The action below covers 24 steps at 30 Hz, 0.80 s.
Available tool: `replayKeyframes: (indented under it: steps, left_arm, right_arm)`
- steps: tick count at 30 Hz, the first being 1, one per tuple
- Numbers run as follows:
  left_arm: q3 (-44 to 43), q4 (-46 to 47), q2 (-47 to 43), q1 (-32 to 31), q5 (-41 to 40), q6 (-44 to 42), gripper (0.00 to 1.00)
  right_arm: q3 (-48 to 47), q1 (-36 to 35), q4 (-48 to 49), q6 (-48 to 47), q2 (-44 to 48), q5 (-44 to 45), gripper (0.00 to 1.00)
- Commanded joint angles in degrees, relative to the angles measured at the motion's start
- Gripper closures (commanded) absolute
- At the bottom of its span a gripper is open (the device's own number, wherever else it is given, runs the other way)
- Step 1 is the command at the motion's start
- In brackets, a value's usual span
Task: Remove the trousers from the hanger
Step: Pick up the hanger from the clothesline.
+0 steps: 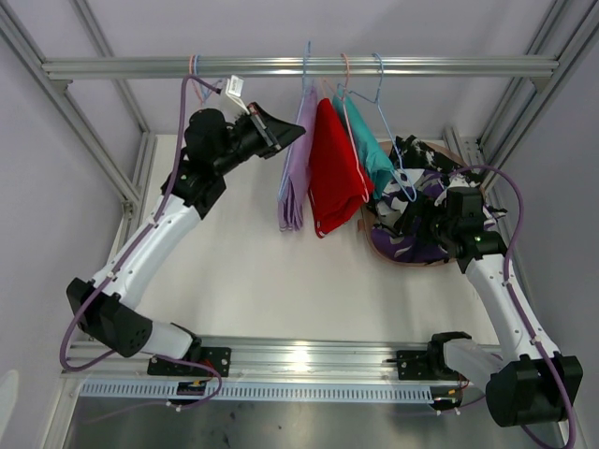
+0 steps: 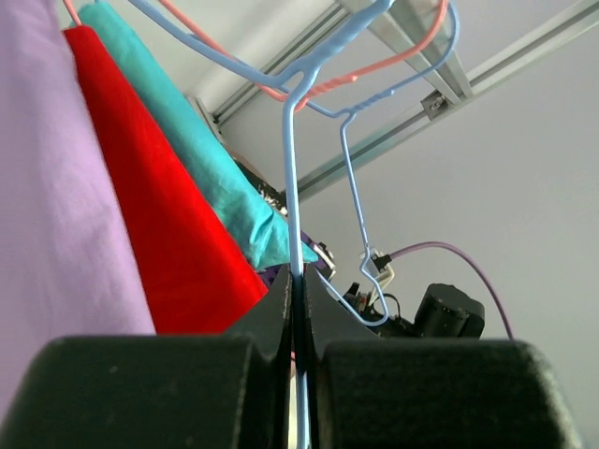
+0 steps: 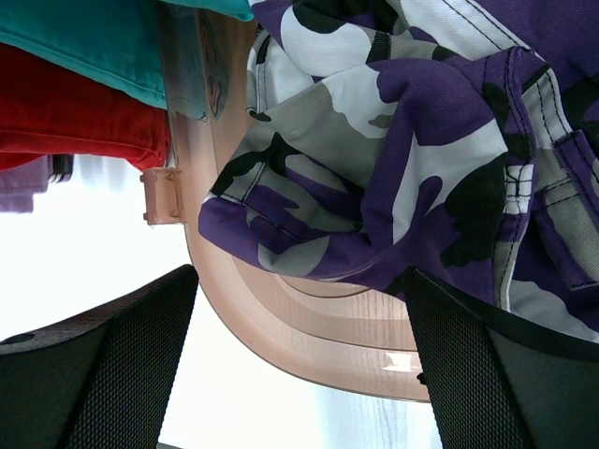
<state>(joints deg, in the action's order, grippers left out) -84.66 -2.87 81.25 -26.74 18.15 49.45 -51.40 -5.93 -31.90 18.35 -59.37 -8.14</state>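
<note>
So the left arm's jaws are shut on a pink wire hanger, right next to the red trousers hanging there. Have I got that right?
Not quite. The wire that the left arm's jaws are shut on belongs to a blue hanger, not a pink one; the left wrist view shows it. The red trousers do hang right next to it.

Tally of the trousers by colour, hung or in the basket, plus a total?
Plain lilac cloth trousers, hanging: 1
Plain red cloth trousers, hanging: 1
Plain teal cloth trousers, hanging: 1
Purple-and-white camouflage cloth trousers, in round plastic basket: 1
Black white-speckled cloth trousers, in basket: 1
Total: 5
</note>
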Motion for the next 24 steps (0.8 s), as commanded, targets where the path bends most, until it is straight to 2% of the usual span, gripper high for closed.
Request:
replayKeyframes:
  steps: [1, 15, 24]
  left_arm:
    - [-5.3, 4.4, -6.4, 0.5, -0.5, -4.9, 1.00]
    - [-1.1, 3.3, -11.6, 0.6, -3.3, -7.7, 1.00]
    - [8.1, 3.6, -17.7, 0.7, -3.2, -7.7, 1.00]
  right_arm:
    - [-0.3, -0.4, 0.6, -0.4, 0.6, 0.9, 0.05]
    - [-0.2, -1.1, 0.2, -0.3, 0.0, 2.0, 0.03]
    - [-0.3, -1.8, -0.2, -0.4, 0.0, 3.2, 0.02]
